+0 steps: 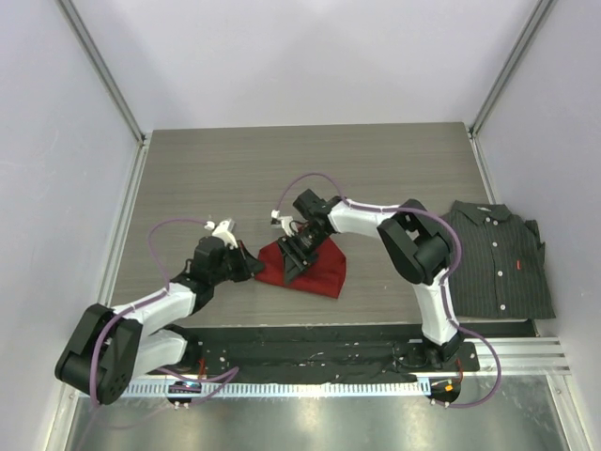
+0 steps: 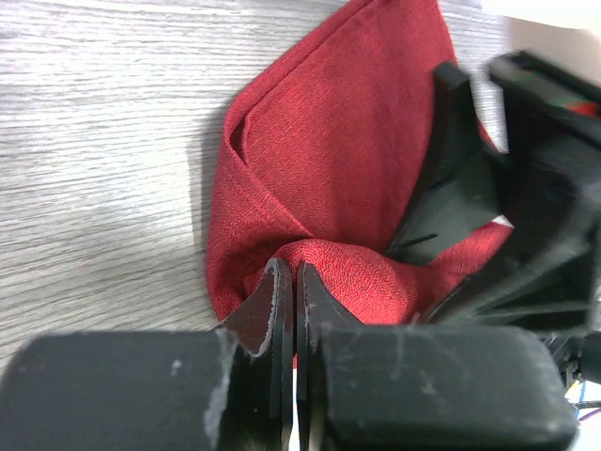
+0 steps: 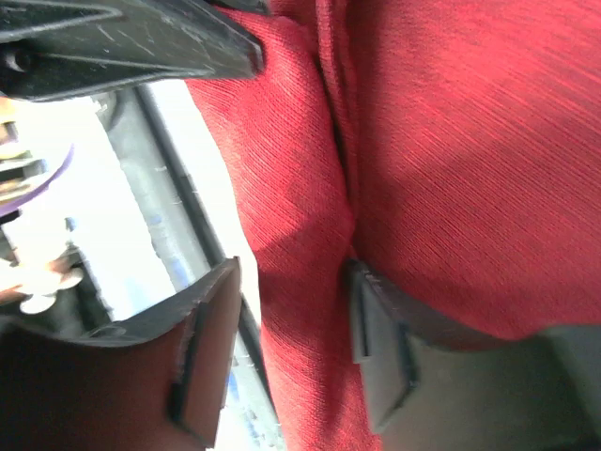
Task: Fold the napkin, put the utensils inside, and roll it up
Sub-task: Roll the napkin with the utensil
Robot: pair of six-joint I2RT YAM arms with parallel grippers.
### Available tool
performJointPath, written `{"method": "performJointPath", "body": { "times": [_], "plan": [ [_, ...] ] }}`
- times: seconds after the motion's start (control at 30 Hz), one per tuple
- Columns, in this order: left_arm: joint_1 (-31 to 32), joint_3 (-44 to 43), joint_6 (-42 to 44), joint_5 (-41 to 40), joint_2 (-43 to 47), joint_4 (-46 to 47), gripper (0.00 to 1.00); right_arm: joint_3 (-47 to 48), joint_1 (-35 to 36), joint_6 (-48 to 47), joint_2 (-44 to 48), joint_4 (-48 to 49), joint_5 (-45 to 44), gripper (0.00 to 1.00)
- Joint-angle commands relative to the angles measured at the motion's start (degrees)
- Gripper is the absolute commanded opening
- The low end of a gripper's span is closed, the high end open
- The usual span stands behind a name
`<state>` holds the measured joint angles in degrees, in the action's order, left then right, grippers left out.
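Grey wood-grain counter [image 1: 282, 169] carries everything. Dark pinstriped shirt [image 1: 498, 258] lies flat at its right side, well apart from the work. Deep-red napkin [image 1: 324, 272] sits near the front middle, bunched into a rough triangle with one flap doubled over, between my two hands.

My left hand [image 1: 255, 267] is at the napkin's left corner, fingers pressed almost together with a bulge of cloth nipped at the tips. My right hand [image 1: 299, 258] is down on top of the cloth, fingers parted. A ridge of napkin runs between them and one pad touches it, but it isn't clamped.

I read this as the fold step, not finished: edges look uneven. Next move needs the left pinch carried across without dragging the whole napkin, with the right hand either pinning or getting clear.

No utensils in any view; whether they're under the cloth, behind the hands or out of frame, I can't tell. From above, the right hand covers the napkin's upper part. The right wrist view is too close to count layers.
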<state>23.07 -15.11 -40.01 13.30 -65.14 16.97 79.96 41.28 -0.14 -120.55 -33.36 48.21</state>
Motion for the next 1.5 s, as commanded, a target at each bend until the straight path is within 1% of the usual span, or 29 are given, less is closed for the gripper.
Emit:
{"method": "performJointPath", "body": {
  "times": [0.0, 0.03, 0.1, 0.13, 0.17, 0.23, 0.3, 0.4, 0.6, 0.8, 1.0, 1.13, 1.37, 1.47],
  "plan": [
    [-0.2, -2.9, 1.5, -0.2, -1.6, -2.5, 0.0, -2.6, 0.2, -0.1, 9.9, 3.0, -13.6, 0.63],
    [-0.2, -3.3, 1.5, -0.2, -2.0, -4.0, 0.0, -4.3, 0.5, -0.1, 11.5, 3.7, -15.5, 0.68],
    [-0.2, -4.8, 1.1, -0.9, -3.1, -5.8, 0.0, -7.4, 1.3, 0.1, 15.1, 5.6, -21.4, 0.7],
    [-0.2, -5.4, 0.9, -1.0, -3.6, -6.9, 0.0, -8.7, 1.8, 0.1, 18.7, 6.2, -23.7, 0.72],
    [-0.2, -5.8, 0.8, -0.9, -3.8, -8.3, 0.0, -9.9, 2.3, 0.1, 20.9, 7.2, -28.5, 0.73],
    [-0.2, -7.3, 0.3, -0.7, -4.7, -9.9, 0.0, -13.7, 4.2, 0.1, 26.4, 7.9, -33.0, 0.74],
    [-0.3, -8.3, -0.2, -0.5, -5.5, -11.9, 0.0, -16.9, 5.9, 0.1, 29.6, 8.0, -39.1, 0.75],
    [-0.3, -9.8, -0.3, -0.1, -6.1, -13.7, 0.0, -20.3, 9.1, 1.4, 34.4, 7.6, -43.7, 0.77],
    [-0.3, -10.6, -0.7, 0.3, -7.1, -14.7, 0.0, -25.1, 10.3, 2.9, 37.5, 6.9, -43.6, 0.78],
    [-0.2, -10.6, -0.9, 0.9, -7.5, -14.7, 0.0, -27.2, 10.4, 1.1, 36.9, 8.3, -43.0, 0.81],
    [-0.2, -10.6, -1.1, 0.9, -7.5, -14.7, 0.0, -27.1, 10.4, 0.4, 34.3, 8.3, -41.7, 0.8],
    [-0.3, -10.7, -1.1, 1.0, -7.6, -14.7, 0.0, -27.1, 10.3, -1.4, 33.8, 8.5, -42.7, 0.8],
    [-0.3, -10.7, -1.2, 1.3, -8.3, -14.5, 0.0, -23.6, 10.3, -3.6, 34.6, 6.7, -42.5, 0.81],
    [-0.3, -10.6, -1.3, 1.6, -8.4, -14.3, 0.0, -23.5, 10.4, -4.2, 34.1, 6.6, -44.3, 0.85]
  ]
}}
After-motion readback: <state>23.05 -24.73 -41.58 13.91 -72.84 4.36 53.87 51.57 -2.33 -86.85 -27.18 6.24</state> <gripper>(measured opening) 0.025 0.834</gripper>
